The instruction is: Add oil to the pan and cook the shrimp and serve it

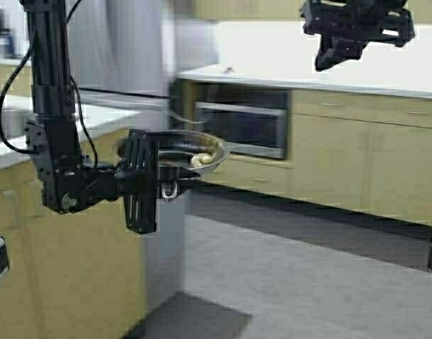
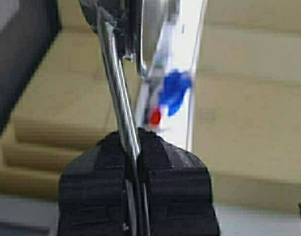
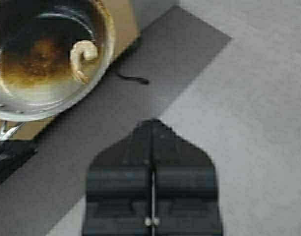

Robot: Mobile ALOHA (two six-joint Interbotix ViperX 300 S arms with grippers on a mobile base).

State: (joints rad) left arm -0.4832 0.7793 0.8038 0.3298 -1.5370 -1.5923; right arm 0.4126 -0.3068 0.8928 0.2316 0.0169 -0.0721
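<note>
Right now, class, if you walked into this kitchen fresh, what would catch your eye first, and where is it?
The pan held up in mid-air over the floor stands out first, its handle clamped in the left gripper beside the counter. Inside it lies one curled shrimp near the rim, on a browned base. The right gripper hangs shut and empty high above.

Both arms are matte black with boxy joints, a looping black cable [image 1: 4, 116], and ridged pincer pads [image 2: 175, 182].
</note>
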